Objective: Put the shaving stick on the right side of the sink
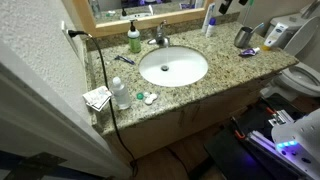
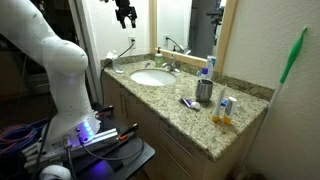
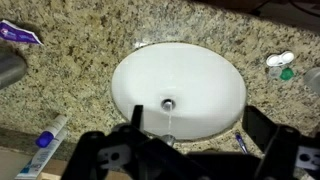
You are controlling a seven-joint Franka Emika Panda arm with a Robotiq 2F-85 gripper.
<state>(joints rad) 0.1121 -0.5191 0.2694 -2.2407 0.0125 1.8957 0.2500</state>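
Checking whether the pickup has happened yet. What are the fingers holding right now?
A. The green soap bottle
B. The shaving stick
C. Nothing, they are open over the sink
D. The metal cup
C: in the wrist view the fingers stand apart with only the bare sink between them, and the shaving stick lies on the counter in an exterior view.
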